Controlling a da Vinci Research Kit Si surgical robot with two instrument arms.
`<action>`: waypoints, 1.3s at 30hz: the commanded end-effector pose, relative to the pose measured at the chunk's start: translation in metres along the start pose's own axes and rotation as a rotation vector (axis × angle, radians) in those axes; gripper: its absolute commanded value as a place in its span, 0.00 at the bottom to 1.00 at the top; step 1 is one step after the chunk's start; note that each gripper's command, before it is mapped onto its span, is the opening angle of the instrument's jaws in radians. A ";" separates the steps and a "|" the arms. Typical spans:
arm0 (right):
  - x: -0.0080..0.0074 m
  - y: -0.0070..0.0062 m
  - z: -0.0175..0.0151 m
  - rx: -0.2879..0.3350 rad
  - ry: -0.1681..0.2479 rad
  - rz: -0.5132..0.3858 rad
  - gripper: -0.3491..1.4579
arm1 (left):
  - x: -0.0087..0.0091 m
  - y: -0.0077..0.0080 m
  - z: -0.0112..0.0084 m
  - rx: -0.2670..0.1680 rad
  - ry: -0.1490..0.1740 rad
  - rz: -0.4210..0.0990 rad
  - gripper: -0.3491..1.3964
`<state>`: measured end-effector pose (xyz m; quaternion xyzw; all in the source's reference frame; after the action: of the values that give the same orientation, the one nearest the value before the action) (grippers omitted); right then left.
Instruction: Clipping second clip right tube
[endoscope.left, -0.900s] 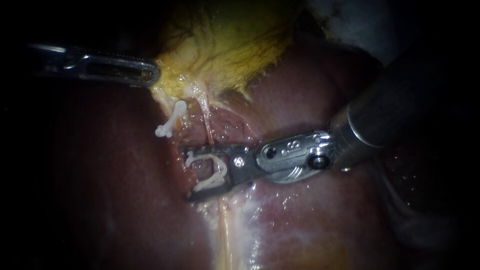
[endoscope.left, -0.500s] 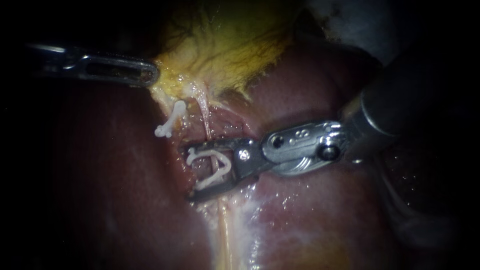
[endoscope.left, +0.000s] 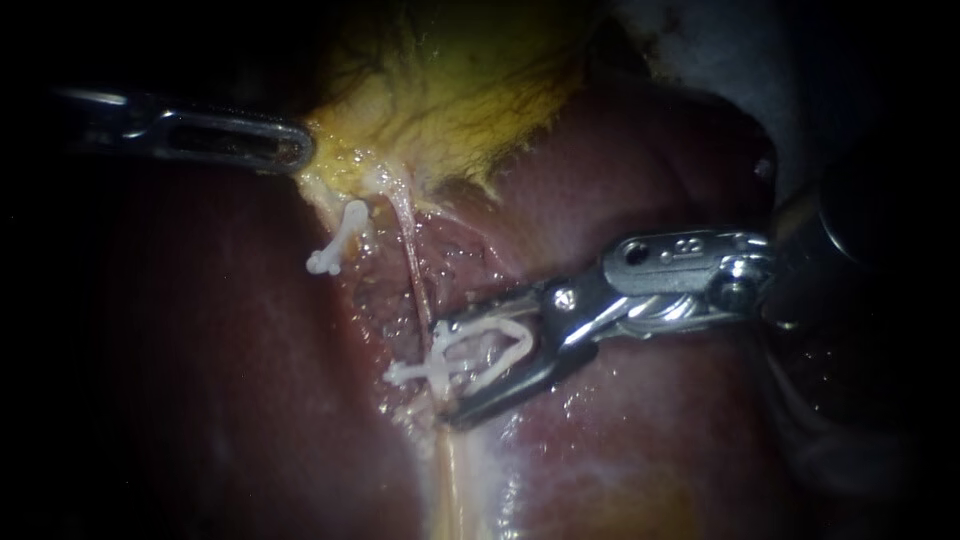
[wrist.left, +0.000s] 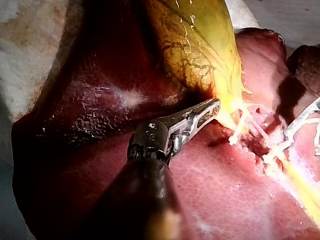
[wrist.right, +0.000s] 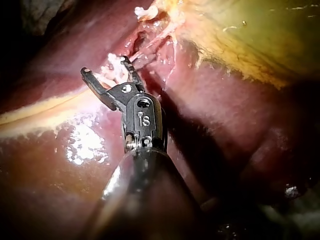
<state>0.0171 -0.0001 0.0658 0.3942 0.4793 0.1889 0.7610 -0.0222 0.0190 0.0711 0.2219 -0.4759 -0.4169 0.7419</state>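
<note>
r end effector (endoscope.left: 445, 372) holding clip (endoscope.left: 440, 358)

The right tube (endoscope.left: 415, 280), thin and pink, runs down from the gallbladder (endoscope.left: 450, 110). The white clip (endoscope.left: 440, 360), a V seemingly still unlatched, sits between the parted jaws of the right instrument (endoscope.left: 446, 372), tips at the tube.

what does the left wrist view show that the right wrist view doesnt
Only the left wrist view shows the left instrument, jaws shut on the edge of the gallbladder. Only the right wrist view shows the shaft of the right instrument and both its jaws whole, spread, holding a white clip. Both show the gallbladder, the liver and part of the right instrument's jaws.
</note>
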 end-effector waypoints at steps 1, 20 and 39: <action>-0.0003 0.0007 -0.0002 -0.005 0.003 0.015 0.49 | 0.0000 0.0000 0.0000 0.001 0.000 0.000 0.00; -0.0051 0.0083 0.0037 0.027 0.123 0.243 0.48 | 0.0000 0.0000 0.0000 0.001 0.000 0.000 0.00; -0.0042 0.0054 0.0067 0.309 0.325 0.320 0.47 | 0.0000 0.0000 0.0000 0.000 0.000 0.000 0.00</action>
<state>0.0217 -0.0024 0.0738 0.5423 0.5504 0.2919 0.5637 -0.0222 0.0190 0.0711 0.2223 -0.4762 -0.4165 0.7418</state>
